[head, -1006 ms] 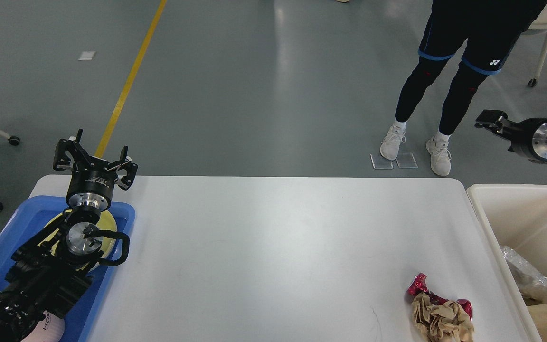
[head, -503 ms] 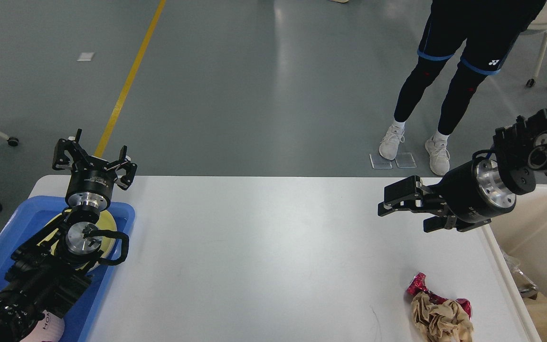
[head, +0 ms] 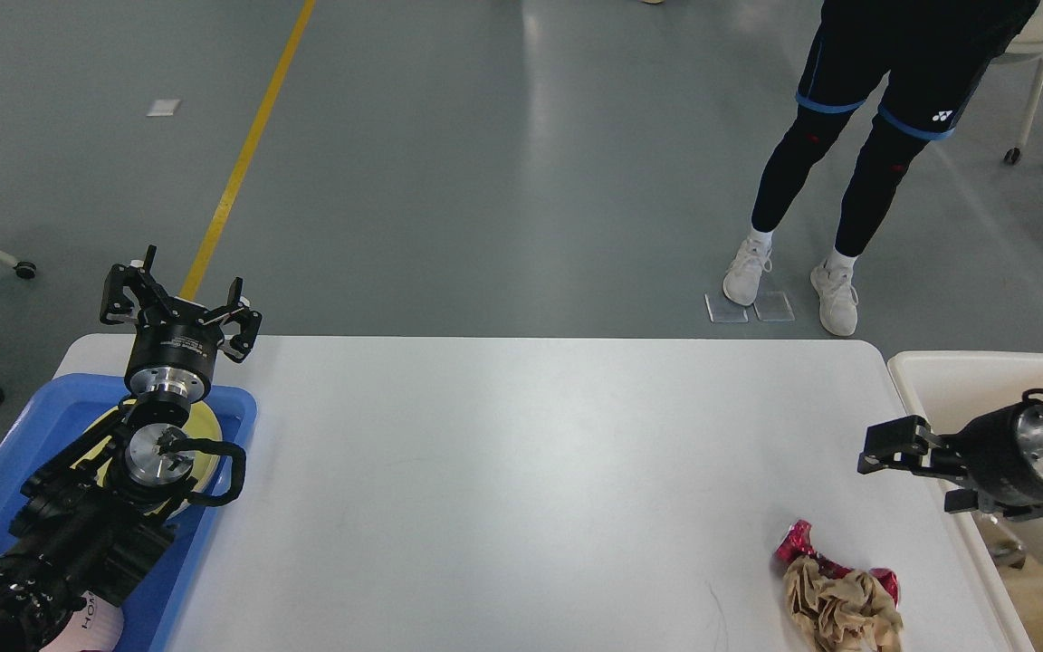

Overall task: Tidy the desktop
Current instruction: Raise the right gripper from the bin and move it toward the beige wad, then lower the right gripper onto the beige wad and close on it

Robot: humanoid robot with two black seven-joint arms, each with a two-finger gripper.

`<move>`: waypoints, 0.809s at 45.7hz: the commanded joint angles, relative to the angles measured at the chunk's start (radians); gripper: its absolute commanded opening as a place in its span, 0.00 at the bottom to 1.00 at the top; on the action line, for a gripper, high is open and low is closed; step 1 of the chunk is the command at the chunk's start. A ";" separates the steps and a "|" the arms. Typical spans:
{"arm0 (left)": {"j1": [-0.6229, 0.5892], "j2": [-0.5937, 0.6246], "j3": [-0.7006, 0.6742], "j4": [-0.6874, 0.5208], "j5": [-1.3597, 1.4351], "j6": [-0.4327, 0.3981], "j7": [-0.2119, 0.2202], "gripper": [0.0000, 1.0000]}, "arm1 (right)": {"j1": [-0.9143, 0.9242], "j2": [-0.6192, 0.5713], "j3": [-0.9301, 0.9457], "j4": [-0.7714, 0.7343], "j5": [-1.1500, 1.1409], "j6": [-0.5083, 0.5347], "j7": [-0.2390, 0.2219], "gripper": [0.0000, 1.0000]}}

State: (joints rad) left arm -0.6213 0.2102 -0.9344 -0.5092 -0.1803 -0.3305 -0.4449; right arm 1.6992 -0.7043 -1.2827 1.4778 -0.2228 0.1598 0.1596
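Note:
The desktop (head: 531, 471) is a large white tabletop with rounded corners. Near its front right lies a crumpled tan paper wad (head: 843, 607) with a red foil wrapper (head: 798, 546) touching it. My right gripper (head: 888, 448) hangs over the table's right edge, above and to the right of the wad. It points down at a slight tilt, its fingers are wide apart and it holds nothing. My left gripper (head: 179, 303) points level and forward over the far left corner, fingers spread wide and empty.
A cream plastic bin (head: 956, 380) with bagged rubbish stands against the table's right edge, under my right arm. A blue tray (head: 33, 426) at the left holds a yellow plate (head: 205, 426) and a white cup (head: 91, 625). A person (head: 847, 136) stands beyond the far edge.
My right arm swung from high at the far right out over the table, then dropped and drew back to the right edge by the bin. The left arm has not moved.

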 commanded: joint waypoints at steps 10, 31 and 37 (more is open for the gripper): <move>0.000 0.000 0.000 0.000 0.001 0.001 0.000 1.00 | -0.243 -0.018 0.158 -0.037 0.036 -0.088 0.051 1.00; 0.000 0.000 0.000 0.000 0.001 0.001 0.000 1.00 | -0.340 0.026 0.181 -0.034 0.135 -0.078 0.038 1.00; 0.000 0.000 0.000 0.000 0.001 0.001 0.000 1.00 | -0.374 0.046 0.181 -0.031 0.160 -0.085 0.038 1.00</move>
State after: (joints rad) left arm -0.6213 0.2101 -0.9343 -0.5093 -0.1797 -0.3305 -0.4449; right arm 1.3542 -0.6754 -1.1018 1.4449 -0.0829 0.0822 0.1978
